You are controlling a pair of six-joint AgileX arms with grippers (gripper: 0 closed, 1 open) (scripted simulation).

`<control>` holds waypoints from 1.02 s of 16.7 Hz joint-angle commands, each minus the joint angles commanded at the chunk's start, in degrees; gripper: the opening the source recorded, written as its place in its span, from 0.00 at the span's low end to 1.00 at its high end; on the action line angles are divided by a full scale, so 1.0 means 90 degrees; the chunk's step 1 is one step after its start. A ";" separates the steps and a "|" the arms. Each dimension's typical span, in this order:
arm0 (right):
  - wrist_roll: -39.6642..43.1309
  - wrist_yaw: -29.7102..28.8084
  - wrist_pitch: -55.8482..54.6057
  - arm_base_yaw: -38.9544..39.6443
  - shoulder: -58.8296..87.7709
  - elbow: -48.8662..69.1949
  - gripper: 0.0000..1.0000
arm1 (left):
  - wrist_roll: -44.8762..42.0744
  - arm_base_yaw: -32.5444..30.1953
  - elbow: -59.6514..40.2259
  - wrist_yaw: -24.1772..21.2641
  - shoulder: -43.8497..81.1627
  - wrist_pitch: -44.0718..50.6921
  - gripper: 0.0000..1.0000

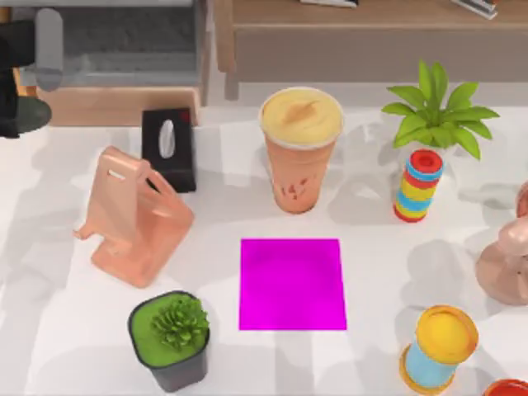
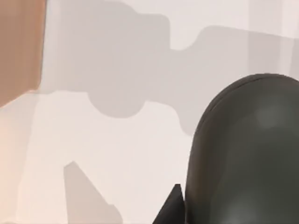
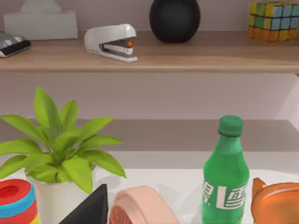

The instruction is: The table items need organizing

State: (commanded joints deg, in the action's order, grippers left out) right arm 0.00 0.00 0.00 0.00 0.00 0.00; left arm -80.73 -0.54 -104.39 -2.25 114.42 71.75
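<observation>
Grippers: the left gripper (image 2: pixel 170 210) enters the left wrist view as a dark wedge tight against the flank of the dark grey mouse (image 2: pixel 247 154), which bulks large right beside it. Whether the gripper is clamped on the mouse or merely poised next to it cannot be told. Beyond the mouse lies bare white table (image 1: pixel 388 272) crossed by soft shadows, and farther from the gripper a peach slab (image 2: pixel 18 46) is cut off at the frame edge; it is probably the phone stand (image 1: pixel 136 219). The right gripper (image 3: pixel 91 207) likewise appears as one dark wedge, its state not readable, with a leafy potted plant (image 3: pixel 60 154) just beside it, a green bottle (image 3: pixel 224 172) farther off, and a wall shelf (image 3: pixel 187 56) with a stapler (image 3: pixel 111 43) well beyond. The orange cup (image 1: pixel 300 148) stands upright well away from both grippers, close behind the far edge of the magenta mat (image 1: pixel 292 284) and not on it. Judged from this layout, organizing has hardly begun: the mat is bare, the stand carries nothing, the cup seems untouched, and the mouse is at most being handled. Most of the mouse's outline is cropped, so any contact with it cannot be confirmed.
</observation>
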 joint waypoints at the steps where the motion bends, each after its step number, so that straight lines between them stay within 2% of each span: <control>1: 0.0000 0.0000 0.0000 0.0000 0.0000 0.0000 1.00 | -0.0330 -0.0314 -0.0040 -0.0086 -0.0181 0.0003 0.00; 6: 0.0000 0.0000 0.0000 0.0000 0.0000 0.0000 1.00 | -0.2262 -0.2161 0.0028 -0.0579 -0.0731 0.0141 0.00; 10: 0.0000 0.0000 0.0000 0.0000 0.0000 0.0000 1.00 | -0.3797 -0.3514 0.0447 -0.0756 -0.0321 0.0133 0.00; 13: 0.0000 0.0000 0.0000 0.0000 0.0000 0.0000 1.00 | -0.4782 -0.4254 0.0716 -0.0598 0.0308 -0.0170 0.00; 17: 0.0000 0.0000 0.0000 0.0000 0.0000 0.0000 1.00 | -0.5712 -0.4867 0.0846 -0.0084 0.1045 -0.0814 0.00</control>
State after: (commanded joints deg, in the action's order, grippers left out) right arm 0.00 0.00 0.00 0.00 0.00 0.00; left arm -132.14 -44.34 -96.77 -3.01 123.83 64.42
